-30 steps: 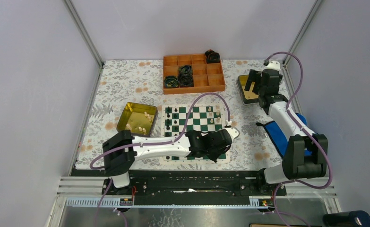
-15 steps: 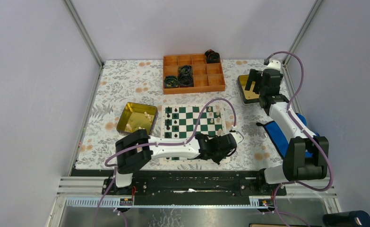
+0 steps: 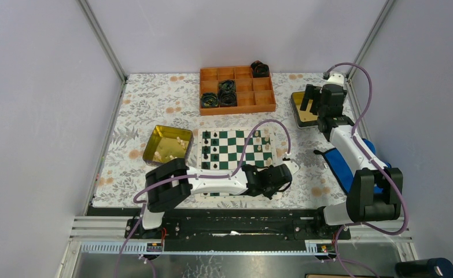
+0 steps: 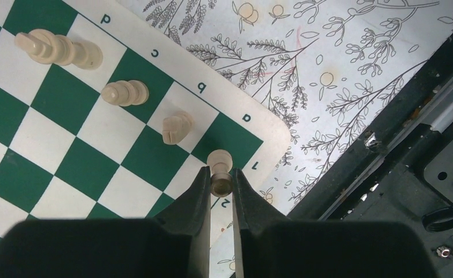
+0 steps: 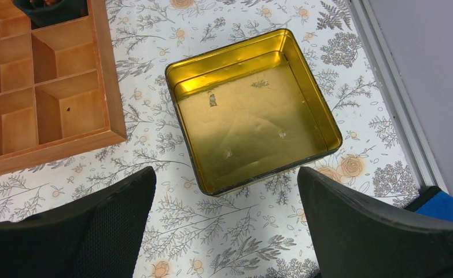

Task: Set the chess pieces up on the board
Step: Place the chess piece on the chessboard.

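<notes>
At the board (image 4: 270,136) corner, the left pincer (image 4: 220,175) grasps a cream chess piece (image 4: 218,157). The right pincer (image 5: 225,176) hangs released above a tin (image 5: 229,58).

Chessboard (image 3: 231,152): one. Gold-lined square tins: two, the left tin (image 3: 163,139) and the right tin (image 5: 253,127). Orange compartment tray (image 3: 263,98): one. Black coiled rolls (image 3: 260,69): at least three. Cream chess pieces (image 4: 124,92) in the left wrist view: four.
</notes>
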